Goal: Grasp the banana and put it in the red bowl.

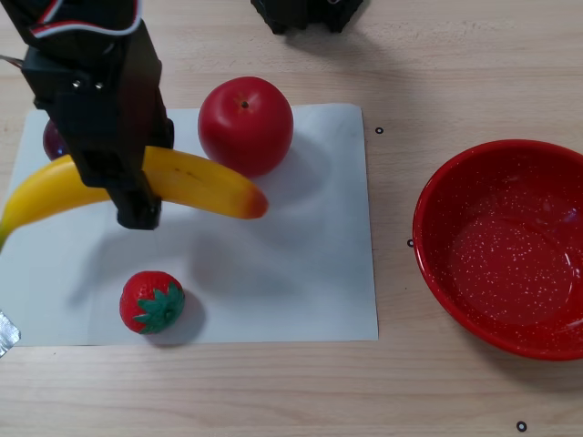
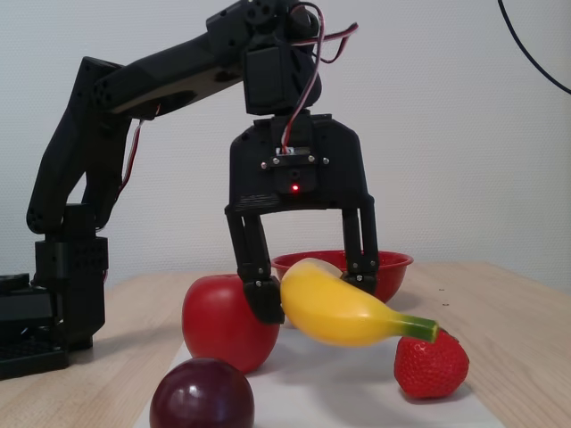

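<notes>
My gripper (image 1: pixel 137 196) is shut on the banana (image 1: pixel 196 180), gripping it near its middle. The banana is long, glossy and yellow, with an orange-red end pointing toward the apple in the other view. In the fixed view the gripper (image 2: pixel 312 290) holds the banana (image 2: pixel 343 312) tilted, green stem down, a little above the white sheet. The red bowl (image 1: pixel 437 196) is wide, speckled and empty, off the sheet at the right of the other view. In the fixed view the bowl (image 2: pixel 393 267) stands behind the gripper.
A red apple (image 1: pixel 246 123) stands close beside the banana's orange end. A strawberry (image 1: pixel 150 302) lies near the front of the white sheet (image 1: pixel 291 273). A dark plum (image 1: pixel 53 141) is mostly hidden behind the arm. The arm's base (image 2: pixel 53 303) stands at the left.
</notes>
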You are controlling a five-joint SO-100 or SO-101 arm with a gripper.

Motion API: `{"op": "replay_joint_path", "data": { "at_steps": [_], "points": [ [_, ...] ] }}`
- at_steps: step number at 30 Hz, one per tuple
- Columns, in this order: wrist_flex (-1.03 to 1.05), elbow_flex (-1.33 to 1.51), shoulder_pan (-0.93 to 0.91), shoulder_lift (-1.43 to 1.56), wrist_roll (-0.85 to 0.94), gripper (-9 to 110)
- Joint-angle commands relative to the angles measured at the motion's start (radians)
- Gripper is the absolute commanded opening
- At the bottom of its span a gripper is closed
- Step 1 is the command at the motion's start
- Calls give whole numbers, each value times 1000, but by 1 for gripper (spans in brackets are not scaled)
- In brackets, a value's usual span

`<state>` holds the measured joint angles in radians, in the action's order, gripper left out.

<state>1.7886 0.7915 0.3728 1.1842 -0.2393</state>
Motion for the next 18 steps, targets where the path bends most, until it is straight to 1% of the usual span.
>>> {"op": "replay_joint_path", "data": {
  "at_steps": [1, 9, 18],
  "points": [
    [25, -153, -32, 166, 26, 0],
    [60, -186, -135, 278, 63, 0],
    [71, -172, -334, 388, 129, 0]
  ]
}}
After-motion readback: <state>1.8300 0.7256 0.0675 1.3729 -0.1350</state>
